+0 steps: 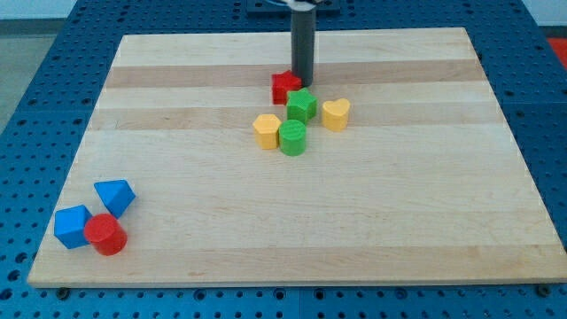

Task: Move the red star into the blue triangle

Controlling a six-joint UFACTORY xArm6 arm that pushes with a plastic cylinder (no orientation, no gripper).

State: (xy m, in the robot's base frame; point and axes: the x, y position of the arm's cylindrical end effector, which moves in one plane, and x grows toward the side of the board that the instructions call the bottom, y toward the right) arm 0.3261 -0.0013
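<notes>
Wooden board (pixel 354 230) sits on a blue perforated table (pixel 35 80), light planks, mostly bare. We have no gripper on this rig, just the dark rod, so nothing is clenched or released; my tip (pixel 303 81) rests on the board touching the view's top-right edge of the red star (pixel 285 87). That placement makes sense to us: the target sits far off at the view's bottom left, so contact from the opposite side lines up a push along that diagonal. Red star is at the top of the central cluster, touching or just beside the green star (pixel 302 105). Below it are the yellow hexagon-like block (pixel 266 131) and green cylinder (pixel 293 138), side by side; the yellow heart (pixel 336 113) sits at the cluster's right. Blue triangle (pixel 114 196) is well apart, bottom left, with a blue cube-like block (pixel 72 226) and a red cylinder (pixel 106 234) just beside it. Count: eight blocks, two red, two green, two yellow, two blue. Our read: push not yet effective, star nowhere near target. Risk: the yellow hexagon lies close to the path and could be dragged along.
</notes>
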